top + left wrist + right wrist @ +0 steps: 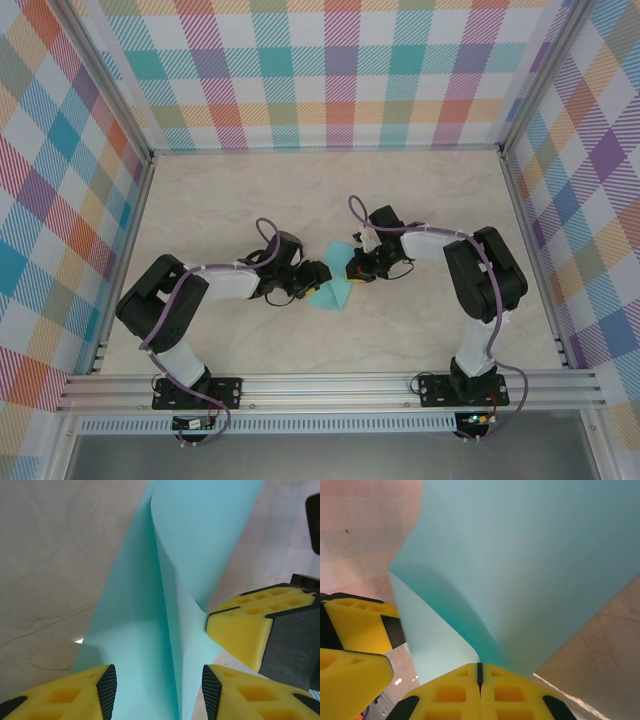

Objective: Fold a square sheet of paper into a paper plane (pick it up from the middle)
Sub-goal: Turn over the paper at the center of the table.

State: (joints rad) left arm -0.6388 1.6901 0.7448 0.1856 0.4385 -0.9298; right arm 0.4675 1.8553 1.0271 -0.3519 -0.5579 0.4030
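**Two hands meet on a turquoise sheet at mid-counter**

The right hand (480, 677) is clenched. Its yellow fingertips press flat together on the square sheet of paper (520, 570), which bows up and away from the pinch in a soft curved fold. The left hand (159, 692) is released, jaws apart. It sits astride the same sheet, and a raised ridge of paper runs between its black pads (107, 687) without being squeezed. In the left wrist view, one yellow finger of the right hand bites the edge of that ridge just beyond the left fingertips. From above, the two hands face each other almost tip to tip, with the sheet between and under them. One corner of it lies on the pale marbled counter (300, 200), about midway between the two arm bases. Plaid walls (340, 70) enclose the counter on three sides.
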